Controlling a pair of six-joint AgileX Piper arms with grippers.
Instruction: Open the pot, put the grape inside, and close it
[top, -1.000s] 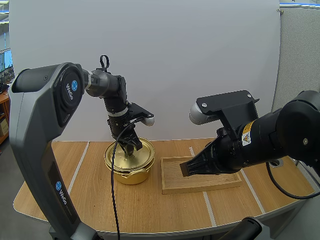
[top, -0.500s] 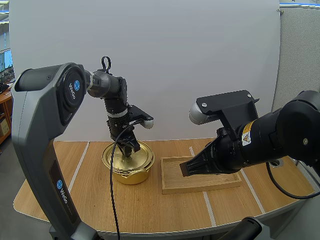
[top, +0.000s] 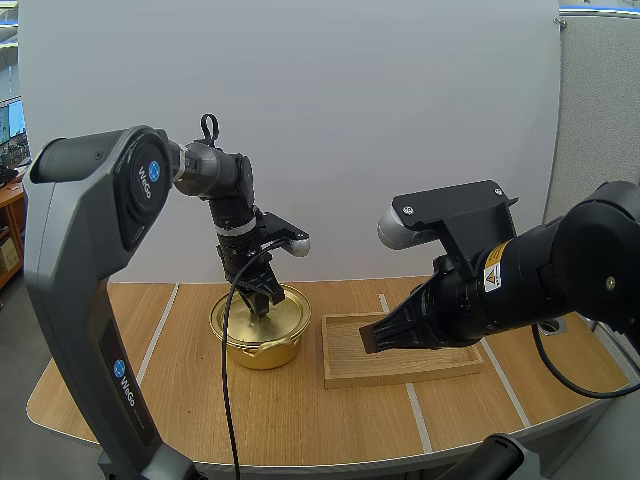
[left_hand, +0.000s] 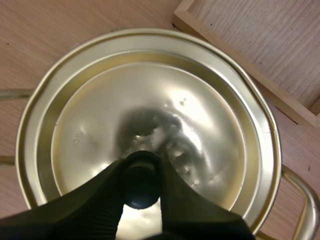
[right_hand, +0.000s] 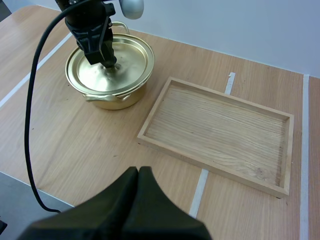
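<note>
While right jaws lie clenched empty, left jaws grip the lid knob (left_hand: 142, 186).

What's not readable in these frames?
1. Inside of the round gold metal pot: its gold lid covers it in all views, so the contents are unknown.
2. Lid seated or lifted: the left wrist view cannot tell; the left gripper jaws pinch its black knob.
3. Shallow wooden tray: in the high view the right arm hides much of it.
</note>
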